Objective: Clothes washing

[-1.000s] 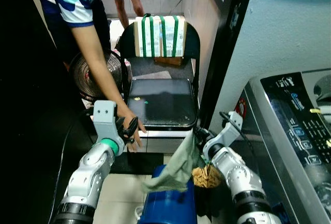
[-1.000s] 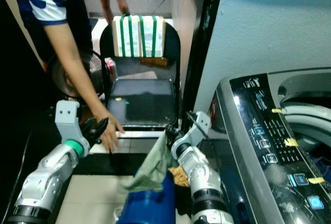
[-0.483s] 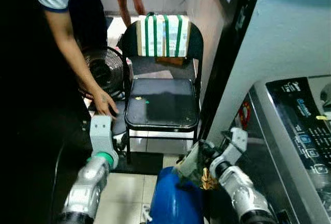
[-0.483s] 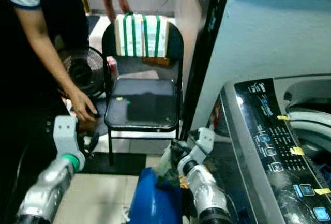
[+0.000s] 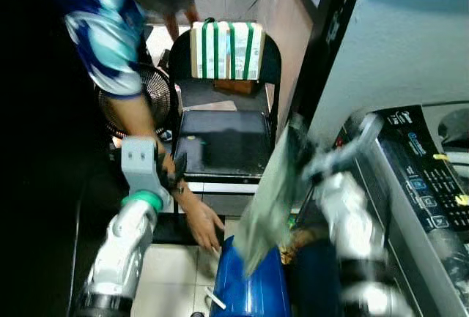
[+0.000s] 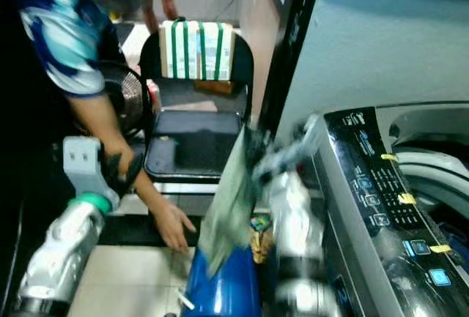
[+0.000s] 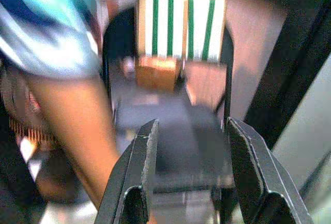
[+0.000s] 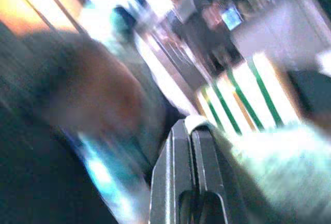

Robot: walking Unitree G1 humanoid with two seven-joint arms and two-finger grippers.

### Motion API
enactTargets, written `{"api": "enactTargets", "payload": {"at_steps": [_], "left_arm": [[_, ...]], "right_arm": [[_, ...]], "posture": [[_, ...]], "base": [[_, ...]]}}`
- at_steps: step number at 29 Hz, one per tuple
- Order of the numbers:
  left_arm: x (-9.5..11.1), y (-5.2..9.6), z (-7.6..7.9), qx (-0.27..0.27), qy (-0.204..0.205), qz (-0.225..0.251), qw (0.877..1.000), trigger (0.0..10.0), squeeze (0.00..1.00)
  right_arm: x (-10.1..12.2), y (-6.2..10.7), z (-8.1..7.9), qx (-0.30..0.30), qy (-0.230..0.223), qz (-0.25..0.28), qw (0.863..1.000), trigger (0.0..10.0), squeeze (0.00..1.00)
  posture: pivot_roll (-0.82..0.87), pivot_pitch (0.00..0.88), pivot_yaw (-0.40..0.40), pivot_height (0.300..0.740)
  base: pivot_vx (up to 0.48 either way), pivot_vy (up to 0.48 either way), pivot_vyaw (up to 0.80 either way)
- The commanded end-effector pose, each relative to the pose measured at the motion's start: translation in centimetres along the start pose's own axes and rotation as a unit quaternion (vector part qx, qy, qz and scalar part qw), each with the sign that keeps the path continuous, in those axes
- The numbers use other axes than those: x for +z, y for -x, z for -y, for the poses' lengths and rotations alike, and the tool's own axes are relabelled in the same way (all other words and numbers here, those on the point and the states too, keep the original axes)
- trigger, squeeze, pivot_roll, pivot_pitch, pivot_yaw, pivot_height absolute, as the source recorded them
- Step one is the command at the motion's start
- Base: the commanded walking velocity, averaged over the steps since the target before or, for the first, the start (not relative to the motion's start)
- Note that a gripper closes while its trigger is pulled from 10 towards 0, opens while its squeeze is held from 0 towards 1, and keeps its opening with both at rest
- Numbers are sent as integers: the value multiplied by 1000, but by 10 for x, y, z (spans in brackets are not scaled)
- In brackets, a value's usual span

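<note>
Change: the right arm has swung up since half a second ago, lifting the green garment (image 5: 270, 196) from the mouth of the blue basket (image 5: 249, 288) to hang beside the washing machine (image 5: 432, 185); the person's hand (image 5: 204, 223) has dropped from the fan toward the floor in front of the chair.
Blue basket: nearest the camera, just left of the washing machine's front corner; the garment's lower hem hangs at its rim.
Right end effector (image 5: 302, 157): blurred by motion, raised at the machine's left edge; in the right wrist view its fingers (image 8: 192, 172) are pressed together on the garment's top edge.
Green garment: hangs in a long drape from that grip, between the chair (image 5: 227, 145) and the washing machine, not yet over the drum.
Left end effector (image 5: 174, 169): well left of the machine, level with the chair seat, beside the person's forearm; the left wrist view shows its fingers (image 7: 135, 182) spread apart, holding nothing.
Chair: black folding chair left of the machine, seat bare.
Striped bag (image 5: 226, 50): green and white, at the chair's backrest, farthest back.
Fan (image 5: 155, 97): left of the chair, behind the person's arm.
</note>
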State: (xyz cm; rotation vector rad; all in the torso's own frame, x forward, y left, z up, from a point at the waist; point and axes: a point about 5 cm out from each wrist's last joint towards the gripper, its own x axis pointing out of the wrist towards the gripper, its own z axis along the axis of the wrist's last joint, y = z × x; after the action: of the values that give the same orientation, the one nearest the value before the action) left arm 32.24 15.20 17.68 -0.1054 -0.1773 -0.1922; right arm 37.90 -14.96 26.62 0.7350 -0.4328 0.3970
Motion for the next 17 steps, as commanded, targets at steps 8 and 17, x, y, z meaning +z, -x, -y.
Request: {"api": "enactTargets", "payload": {"at_steps": [8,17], "left_arm": [[16,-11,7,-36,-20,18,999,10000,0],[13,-7,12,-50,-21,8,999,10000,0]], "right_arm": [[104,-57,-9,-55,136,111,983,0,0],[148,-52,-2,-136,403,112,898,0,0]], "posture": [[123,0,47,740],[117,4,51,740]], "base": [[0,0,0],[0,0,0]]}}
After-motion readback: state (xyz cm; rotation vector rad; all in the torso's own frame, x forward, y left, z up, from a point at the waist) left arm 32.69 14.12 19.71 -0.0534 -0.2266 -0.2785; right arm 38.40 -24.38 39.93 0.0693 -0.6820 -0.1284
